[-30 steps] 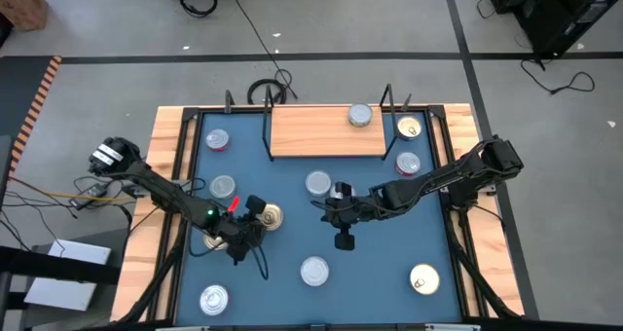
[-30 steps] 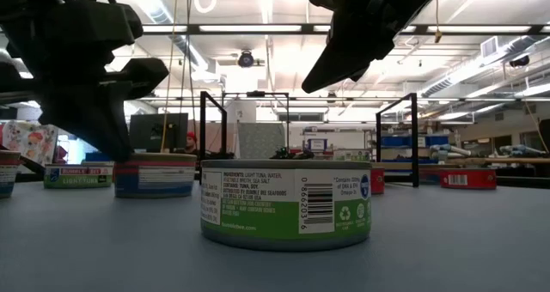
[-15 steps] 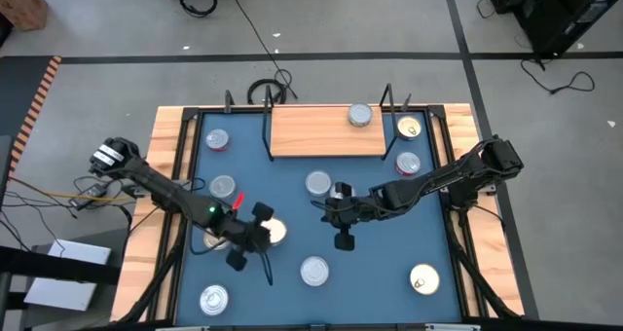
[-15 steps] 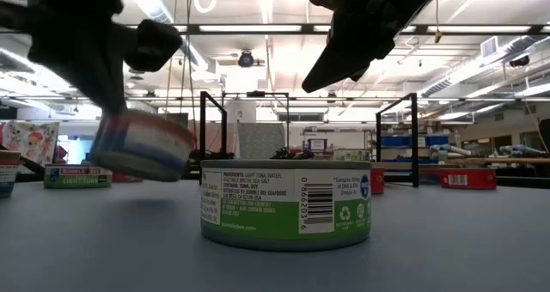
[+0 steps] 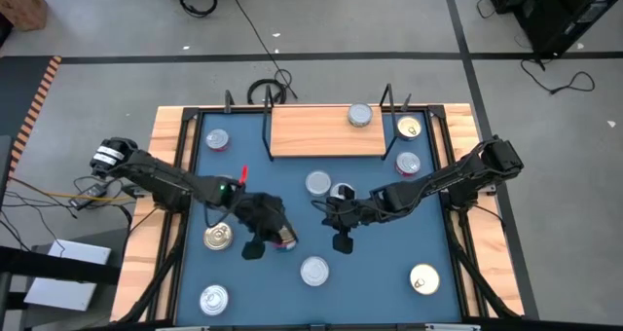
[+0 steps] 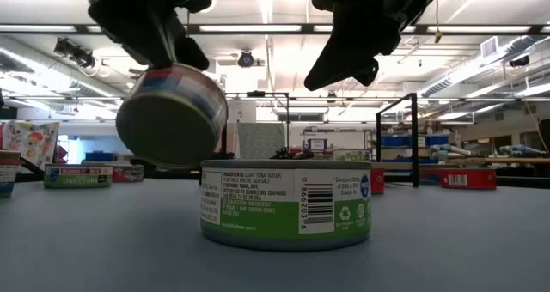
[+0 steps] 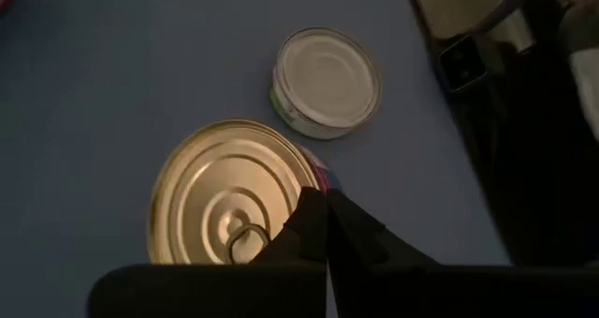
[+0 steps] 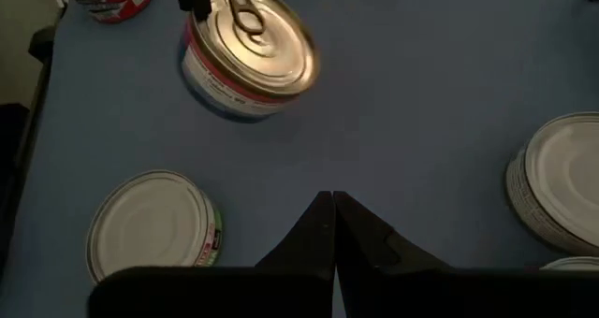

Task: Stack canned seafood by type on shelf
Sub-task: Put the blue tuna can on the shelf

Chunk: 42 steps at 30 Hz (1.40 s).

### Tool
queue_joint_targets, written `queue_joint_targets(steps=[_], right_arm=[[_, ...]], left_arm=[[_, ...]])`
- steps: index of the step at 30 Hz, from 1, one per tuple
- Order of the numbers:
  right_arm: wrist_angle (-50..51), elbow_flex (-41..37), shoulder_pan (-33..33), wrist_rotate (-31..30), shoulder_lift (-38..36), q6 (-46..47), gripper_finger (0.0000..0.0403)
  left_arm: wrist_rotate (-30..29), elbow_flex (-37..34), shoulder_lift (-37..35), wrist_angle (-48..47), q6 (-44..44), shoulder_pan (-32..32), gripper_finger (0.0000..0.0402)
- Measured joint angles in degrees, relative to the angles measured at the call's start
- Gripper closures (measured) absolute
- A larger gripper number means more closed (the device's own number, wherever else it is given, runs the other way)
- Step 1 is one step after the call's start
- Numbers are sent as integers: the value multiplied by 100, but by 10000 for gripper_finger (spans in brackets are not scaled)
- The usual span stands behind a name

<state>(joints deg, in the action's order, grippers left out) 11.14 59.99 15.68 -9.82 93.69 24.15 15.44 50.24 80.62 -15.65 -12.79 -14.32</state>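
Item: gold-lidded tin [image 6: 172, 113], tilted, lifted clear of the surface [image 5: 370, 273], clamped at its rim by our left hand [image 5: 275, 232], just beside the green-labelled tin [image 6: 286, 204]. Our right hand [image 5: 342, 241] hovers nearby, fingers together, empty. Shelf [image 5: 316, 131] carries one silver-lidded tin [image 5: 360, 115].

Grey concrete floor [image 5: 370, 39] surrounding table, dark seams crossing it. Black cables [image 5: 271, 86] lying coiled behind table's far edge; more black cable [image 5: 557, 79] trailing at far right. Long fluorescent ceiling strip lights [image 6: 249, 27] glowing overhead. White ceiling with exposed beams [image 6: 481, 64] running into depth. Cluttered workbenches [image 6: 507, 161] standing along far wall.
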Motion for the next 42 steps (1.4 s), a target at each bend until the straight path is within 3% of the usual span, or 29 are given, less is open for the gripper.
queue_joint_targets(steps=[6,11,17,32,42], right_arm=[[1,0,11,66,0,123,392],[2,0,11,76,0,312,392],[-16,-1,11,81,0,330,392],[-46,0,1,107,0,327,392],[-50,0,1,107,0,311,392]], left_arm=[[366,-23,24,207,-447,315,401],[1035,-666,103,1666,-1356,417,401],[1069,-1423,110,2994,-1944,538,401],[903,-1770,109,3172,-1893,657,400],[788,-1741,107,3050,-1450,729,357]])
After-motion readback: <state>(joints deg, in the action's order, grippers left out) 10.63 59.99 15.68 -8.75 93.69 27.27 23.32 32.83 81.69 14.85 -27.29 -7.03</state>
